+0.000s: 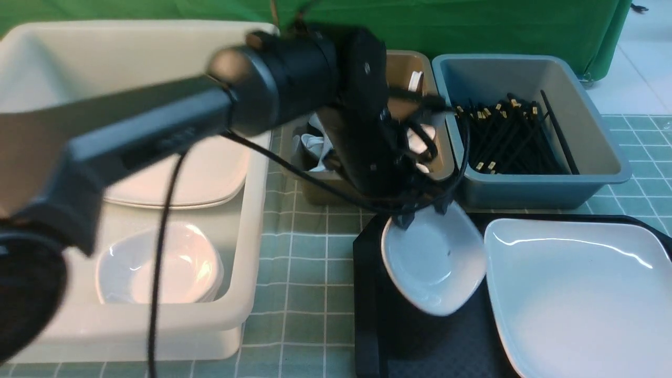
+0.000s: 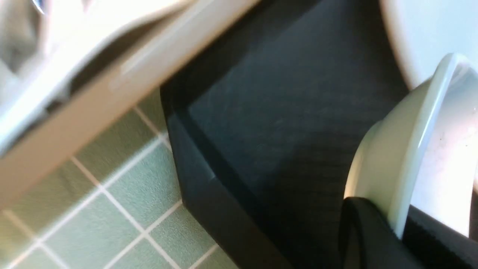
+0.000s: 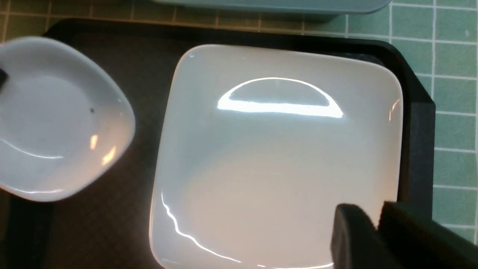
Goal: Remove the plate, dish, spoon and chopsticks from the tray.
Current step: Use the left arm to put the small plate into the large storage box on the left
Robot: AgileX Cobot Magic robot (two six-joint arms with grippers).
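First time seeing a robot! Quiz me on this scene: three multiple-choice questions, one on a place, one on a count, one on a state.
1. Where do the black chopsticks lie? A on the plate; B in the grey tub; C in the dish.
2. How many white pieces are at the black tray? A two; B one; C four.
3. The left fingers are: A wide open; B closed on the plate; C closed on the dish's rim.
Key: B, piled in that tub; A, dish and plate; C, rim pinched between them.
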